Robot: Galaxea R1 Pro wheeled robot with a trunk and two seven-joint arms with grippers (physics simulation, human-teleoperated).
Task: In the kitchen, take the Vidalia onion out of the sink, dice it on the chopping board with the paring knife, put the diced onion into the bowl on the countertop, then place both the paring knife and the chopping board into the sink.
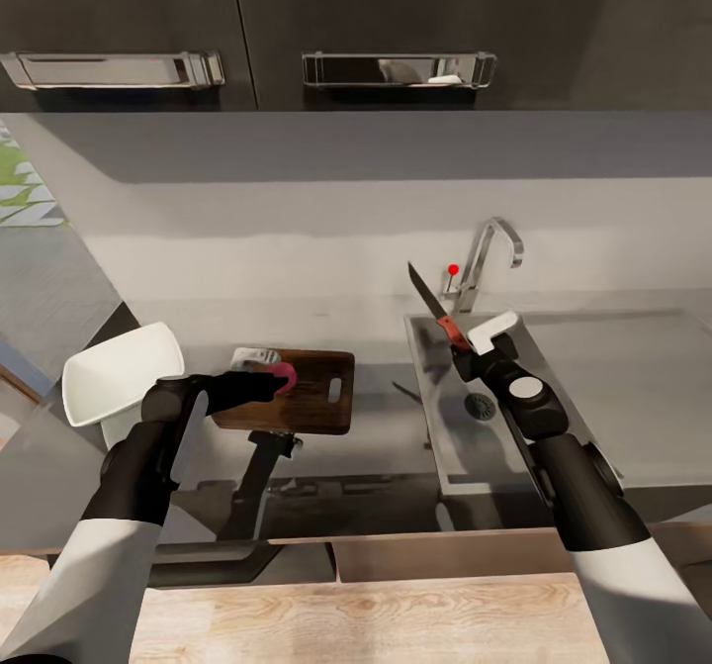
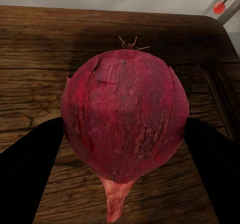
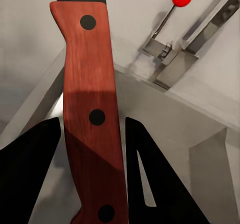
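While the left arm reached forward over the grey steel tabletop (image 1: 633, 387), its left gripper (image 1: 280, 379) clamped the rounded pinkish-red onion (image 2: 125, 126) above the dark-brown wooden chopping board (image 1: 316, 392). At 3 o'clock, over the steel sink (image 1: 465, 436), the right gripper (image 1: 463, 345) pinched the red-handled paring knife (image 3: 90, 109), blade angled up.

The round onion (image 2: 125, 121) has deep crimson skin with fine darker streaks and a pinkish tip. The rectangular wooden chopping board (image 1: 318, 392) is dark brown with visible grain. The knife's wooden handle (image 3: 90, 119) is reddish-brown with three black rivets. The faucet knob (image 1: 453, 270) is bright red.
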